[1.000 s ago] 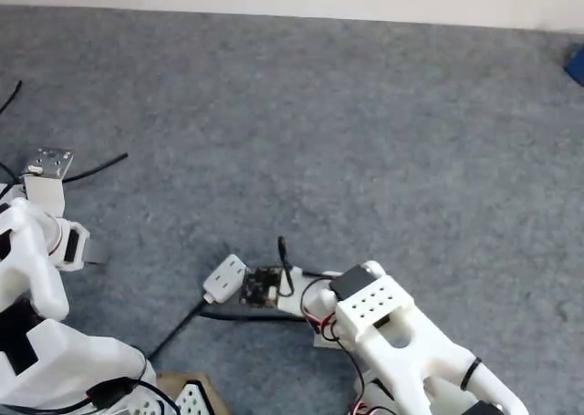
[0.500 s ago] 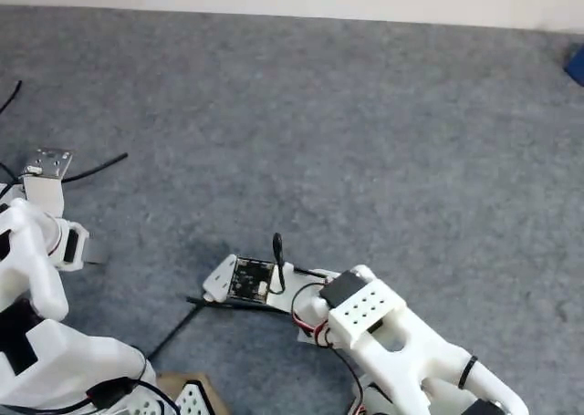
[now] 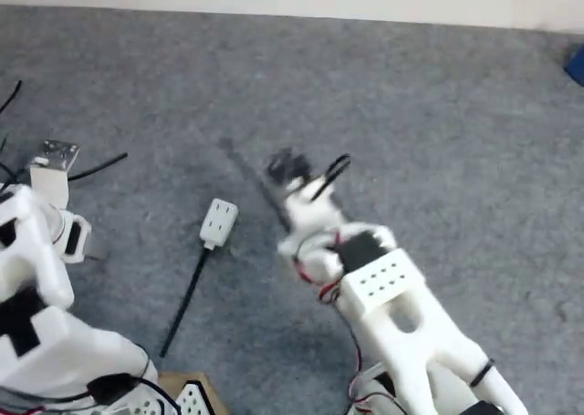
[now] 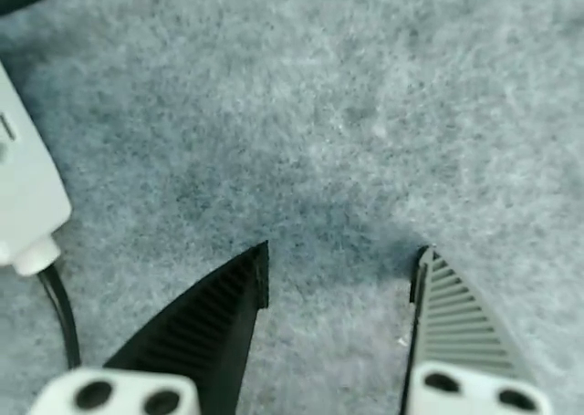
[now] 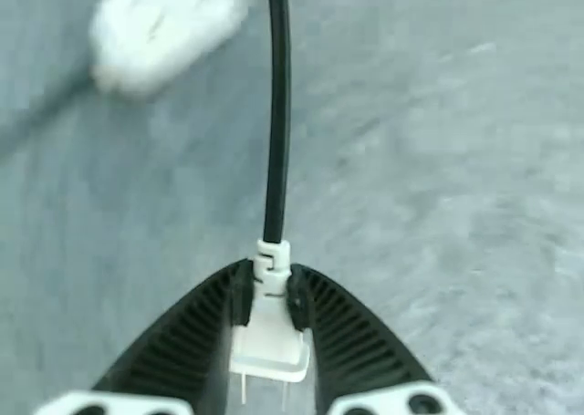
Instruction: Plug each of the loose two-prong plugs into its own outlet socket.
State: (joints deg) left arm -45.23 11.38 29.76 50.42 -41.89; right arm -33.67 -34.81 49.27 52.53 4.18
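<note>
My right gripper (image 5: 269,292) is shut on a white two-prong plug (image 5: 270,337), its prongs pointing back toward the wrist and its black cord (image 5: 276,114) running away from the fingers. In the high view this gripper (image 3: 294,239) hangs blurred over the middle of the carpet, right of a white outlet socket (image 3: 219,222) that lies flat with its black cord (image 3: 187,296) trailing toward the near edge. The socket (image 5: 164,23) appears blurred beyond the plug. My left gripper (image 4: 342,255) is open above bare carpet, beside a white block (image 4: 27,196) with a black cord.
Grey carpet (image 3: 411,114) covers the table. The left arm (image 3: 36,251) stands at the left edge with thin black wires (image 3: 96,167) beside it. A brown box corner (image 3: 187,388) sits at the near edge. A blue object (image 3: 577,64) pokes in at the far right.
The right arm has swung up and away from the socket with the plug in its fingers. The socket has shifted farther from the near edge and turned. The left arm has barely moved.
</note>
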